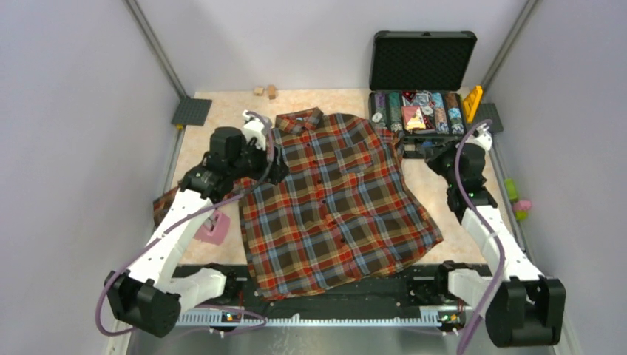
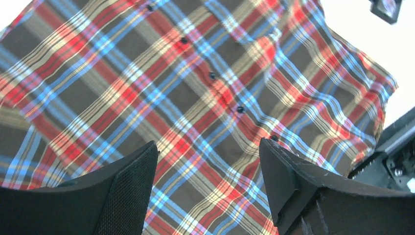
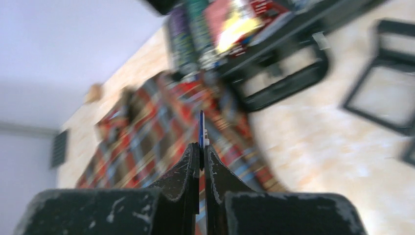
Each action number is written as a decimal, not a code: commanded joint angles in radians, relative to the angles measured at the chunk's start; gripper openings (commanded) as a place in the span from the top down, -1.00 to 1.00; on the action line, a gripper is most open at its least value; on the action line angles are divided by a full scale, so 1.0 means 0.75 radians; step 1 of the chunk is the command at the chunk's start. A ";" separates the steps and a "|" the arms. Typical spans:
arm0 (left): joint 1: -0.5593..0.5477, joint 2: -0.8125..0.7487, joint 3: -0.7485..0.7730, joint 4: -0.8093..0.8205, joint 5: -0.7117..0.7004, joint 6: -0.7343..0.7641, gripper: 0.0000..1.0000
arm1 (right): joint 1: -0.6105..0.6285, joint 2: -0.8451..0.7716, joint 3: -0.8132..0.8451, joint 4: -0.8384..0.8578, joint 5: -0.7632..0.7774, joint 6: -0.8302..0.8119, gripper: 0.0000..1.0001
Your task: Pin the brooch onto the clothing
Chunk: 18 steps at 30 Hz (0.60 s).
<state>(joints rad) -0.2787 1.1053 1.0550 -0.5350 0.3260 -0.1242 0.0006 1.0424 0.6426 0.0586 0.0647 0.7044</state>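
Note:
The clothing [image 1: 333, 200], a plaid shirt in red, brown and blue checks, lies flat in the middle of the table, collar toward the back. It fills the left wrist view [image 2: 205, 88], button row running diagonally. My left gripper [image 2: 208, 161] hovers open over the shirt's left shoulder [image 1: 270, 164], nothing between its fingers. My right gripper [image 3: 201, 149] is shut on the brooch [image 3: 201, 128], a thin blue piece seen edge-on with a pale bit, sticking up from the fingertips. That gripper [image 1: 432, 153] sits just right of the shirt, in front of the case.
An open black case [image 1: 421, 111] with rows of coloured items stands at the back right. A pink block [image 1: 213, 231] lies by the left arm. Two small wooden blocks [image 1: 265, 91] sit at the back edge. Small green and pink things [image 1: 517, 203] lie at the right wall.

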 commanded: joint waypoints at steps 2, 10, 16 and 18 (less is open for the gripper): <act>-0.303 -0.103 -0.050 0.131 -0.173 0.056 -0.59 | 0.216 -0.192 -0.019 -0.047 -0.185 0.198 1.00; -0.938 -0.201 -0.510 0.905 -0.650 0.087 -0.58 | 0.488 -0.202 -0.082 -0.001 -0.332 0.444 1.00; -1.199 0.007 -0.698 1.362 -1.052 0.231 -0.58 | 0.620 -0.143 -0.098 -0.006 -0.393 0.579 1.00; -1.272 0.086 -0.682 1.405 -1.174 0.325 -0.58 | 0.656 -0.128 -0.099 -0.005 -0.393 0.619 1.00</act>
<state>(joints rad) -1.1572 1.0996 0.5251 0.2310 -0.2893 -0.0086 0.4423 0.9348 0.5735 0.0280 -0.1928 1.0710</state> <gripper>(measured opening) 0.792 0.033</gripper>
